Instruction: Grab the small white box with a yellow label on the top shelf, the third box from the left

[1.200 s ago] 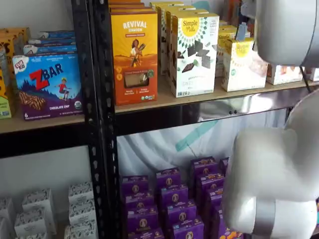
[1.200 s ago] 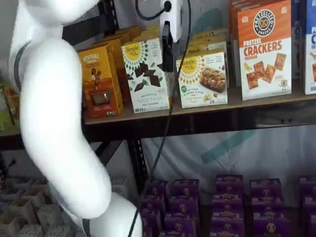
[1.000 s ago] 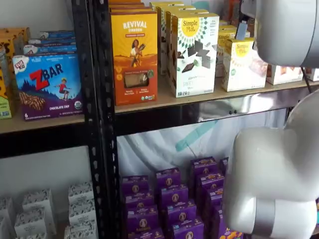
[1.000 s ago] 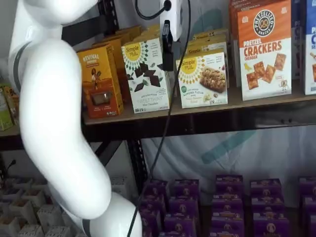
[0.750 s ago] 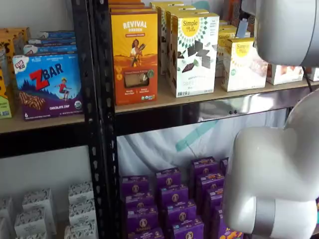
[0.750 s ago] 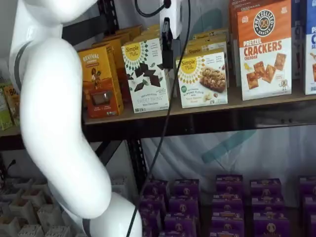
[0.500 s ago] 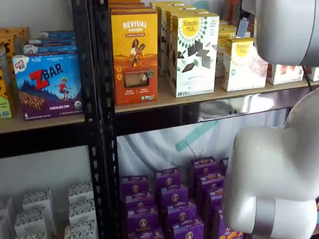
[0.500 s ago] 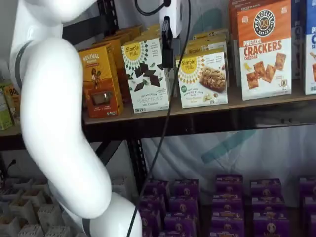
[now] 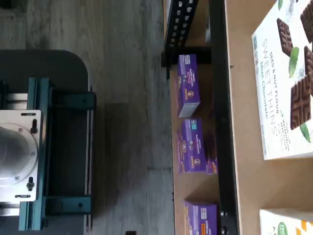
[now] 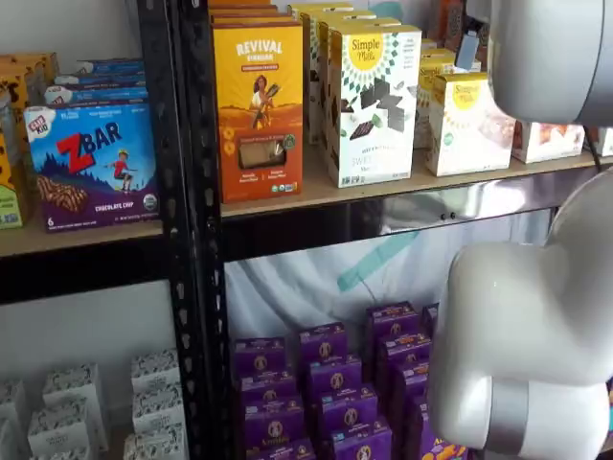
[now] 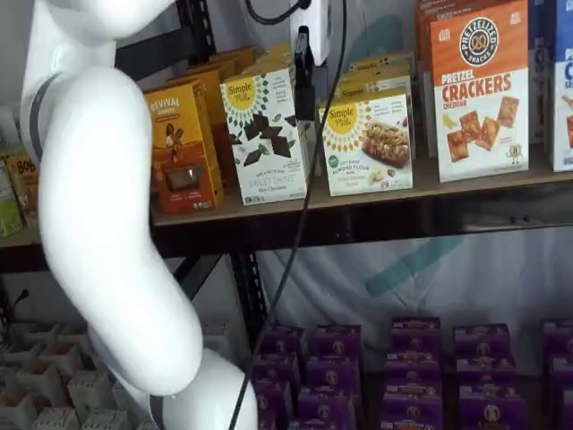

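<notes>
The small white box (image 11: 368, 143) stands on the top shelf (image 11: 466, 184), between the taller Simple Mills box (image 11: 266, 134) and the orange pretzel crackers box (image 11: 480, 90). It also shows in a shelf view (image 10: 467, 125) on the shelf board (image 10: 316, 197). My gripper (image 11: 305, 107) hangs from the view's top edge, in front of the gap between the tall box and the small one. Only one black finger shows, side-on, so I cannot tell whether it is open. It holds nothing. The wrist view shows a corner of the small box (image 9: 286, 223) and the tall box (image 9: 288, 83).
An orange Revival box (image 11: 182, 148) stands left of the tall box. Purple boxes (image 11: 412, 367) fill the lower shelf. My white arm (image 11: 107, 224) covers the left of one shelf view and the right of the other (image 10: 527, 335). Black uprights (image 10: 187, 230) divide the bays.
My gripper has edged slightly upward in front of the boxes. The arm has shifted a little. No box has moved.
</notes>
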Tool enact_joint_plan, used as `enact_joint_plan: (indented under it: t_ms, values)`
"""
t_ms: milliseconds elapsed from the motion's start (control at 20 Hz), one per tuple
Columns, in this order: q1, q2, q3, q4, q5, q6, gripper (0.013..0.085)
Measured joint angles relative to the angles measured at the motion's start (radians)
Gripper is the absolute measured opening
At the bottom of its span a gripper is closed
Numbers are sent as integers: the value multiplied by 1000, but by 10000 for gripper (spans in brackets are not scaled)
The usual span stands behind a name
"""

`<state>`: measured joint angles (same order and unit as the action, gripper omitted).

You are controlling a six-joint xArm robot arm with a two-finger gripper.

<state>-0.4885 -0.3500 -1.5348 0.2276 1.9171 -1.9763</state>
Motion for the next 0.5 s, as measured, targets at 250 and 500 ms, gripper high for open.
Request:
enact_joint_plan:
  t_ms: [250, 500]
  values:
    - [-5, 5, -8, -2, 3, -5, 850]
    - [-11, 11, -17, 3, 4, -9, 850]
